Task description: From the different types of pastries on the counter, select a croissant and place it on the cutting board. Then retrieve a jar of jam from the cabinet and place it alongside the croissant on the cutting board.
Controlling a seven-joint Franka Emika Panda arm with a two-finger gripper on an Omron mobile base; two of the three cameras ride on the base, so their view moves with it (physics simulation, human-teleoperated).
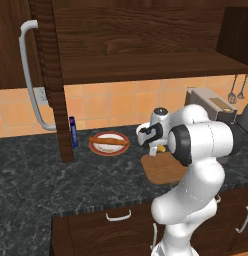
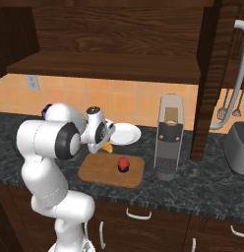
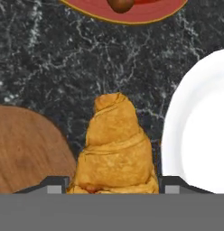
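Left of the arm in left base view, long stick pastry (image 1: 110, 142) on red-rimmed plate (image 1: 97, 148); cutting board (image 1: 163, 168) on counter (image 1: 41, 175), croissant (image 1: 154, 150) peeking at its far edge by the gripper (image 1: 152, 148). Right base view: small cupcake sits on board, white plate (image 2: 127, 133) behind. Hand view: 2 fingertips (image 3: 54, 185) pinch croissant between them, over counter between board and white plate.
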